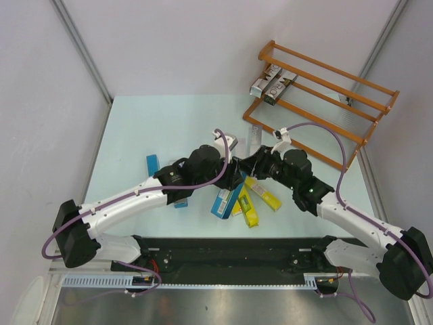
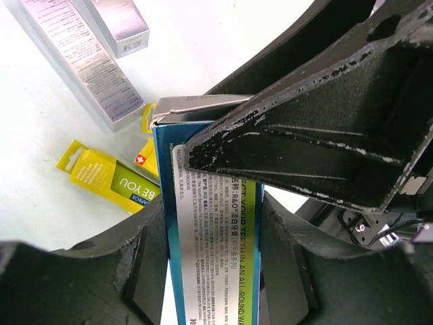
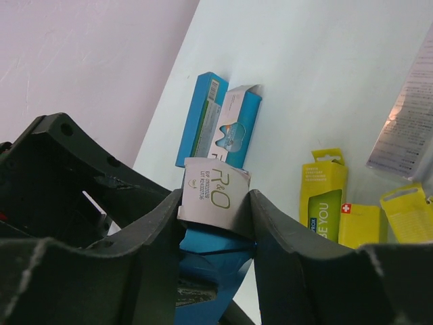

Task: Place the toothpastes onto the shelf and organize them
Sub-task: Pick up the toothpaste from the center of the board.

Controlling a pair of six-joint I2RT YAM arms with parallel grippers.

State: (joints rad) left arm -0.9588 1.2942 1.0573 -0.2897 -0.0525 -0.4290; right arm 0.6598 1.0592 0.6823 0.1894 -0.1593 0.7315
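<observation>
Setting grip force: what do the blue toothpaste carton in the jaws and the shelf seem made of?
The blue toothpaste carton: thin printed cardboard, slightly glossy; a folded end flap shows. The shelf: probably wood, orange-brown, perhaps varnished; thin straight rails.

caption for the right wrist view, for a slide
Right jaws pinch a blue toothpaste carton; yellow cartons lie on the table beyond.

Overhead; wrists close, seemingly sharing carton (image 2: 210,257)
</observation>
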